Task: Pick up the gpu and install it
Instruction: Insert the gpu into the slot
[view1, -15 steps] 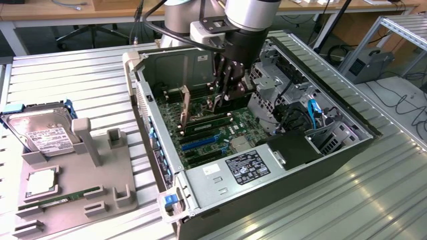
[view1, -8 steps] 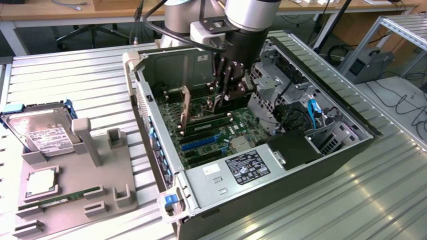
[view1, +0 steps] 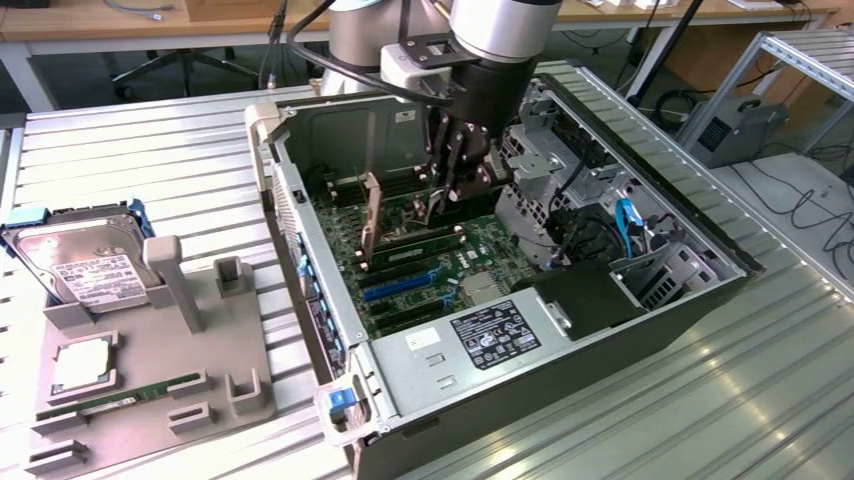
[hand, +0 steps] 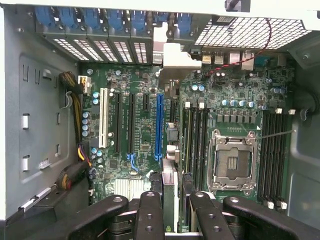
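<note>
Item: my gripper (view1: 447, 195), lowered into the open PC case (view1: 694, 300). Fingers partway closed on the gpu (hand: 170, 125), which I hold edge-on and upright so its bottom edge can meet a slot squarely.

Item: gpu, silvery bracket (hand: 172, 57) toward the case's rear wall, hanging over the motherboard (hand: 145, 125), just beside the long blue slot (hand: 159, 125); whether it touches the board yet I cannot tell.

Item: clearances. RAM slots (hand: 195, 140) and CPU socket (hand: 234, 162) close on one side, white slot (hand: 103, 117) further off on the other. Drive cage (view1: 534, 170) crowds my wrist.

Item: hard drive (view1: 80, 265), on the holder outside, well apart.
</note>
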